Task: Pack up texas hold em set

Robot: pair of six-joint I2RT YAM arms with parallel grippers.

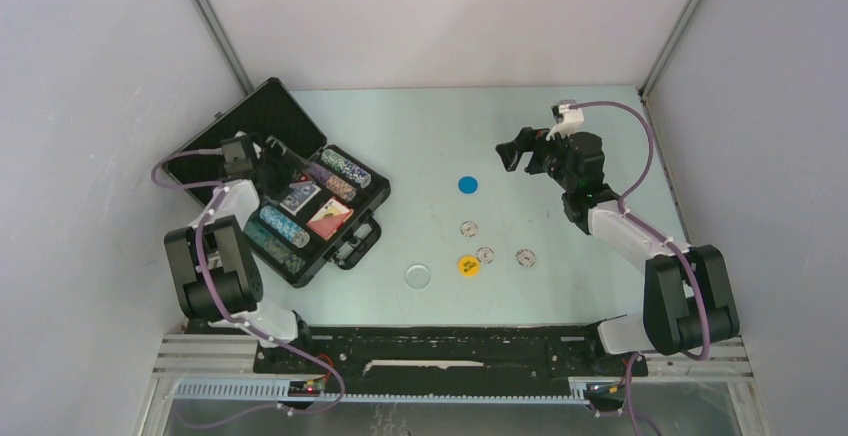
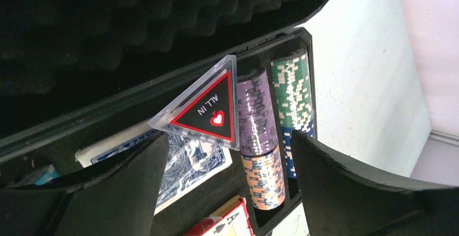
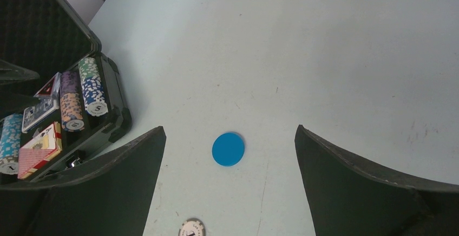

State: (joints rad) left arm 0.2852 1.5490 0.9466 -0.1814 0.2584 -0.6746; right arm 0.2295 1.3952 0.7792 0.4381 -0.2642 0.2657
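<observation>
The black briefcase (image 1: 357, 239) lies open at the left with its foam lid (image 1: 250, 121) raised. Chip rows (image 2: 261, 133), a blue card deck (image 2: 184, 160) and a red deck (image 2: 222, 222) sit in its tray. The triangular "ALL IN" marker (image 2: 208, 111) leans against the case's back wall, over the blue deck. My left gripper (image 2: 230, 155) is open and empty just above the tray, close to the marker; it also shows in the top view (image 1: 283, 168). My right gripper (image 3: 230, 130) is open and empty above a blue disc (image 3: 228, 149) on the table.
On the table lie the blue disc (image 1: 467, 184), three white chips (image 1: 468, 227) (image 1: 486, 254) (image 1: 526, 257), a yellow disc (image 1: 468, 265) and a clear disc (image 1: 418, 275). White walls enclose the table on the left, back and right.
</observation>
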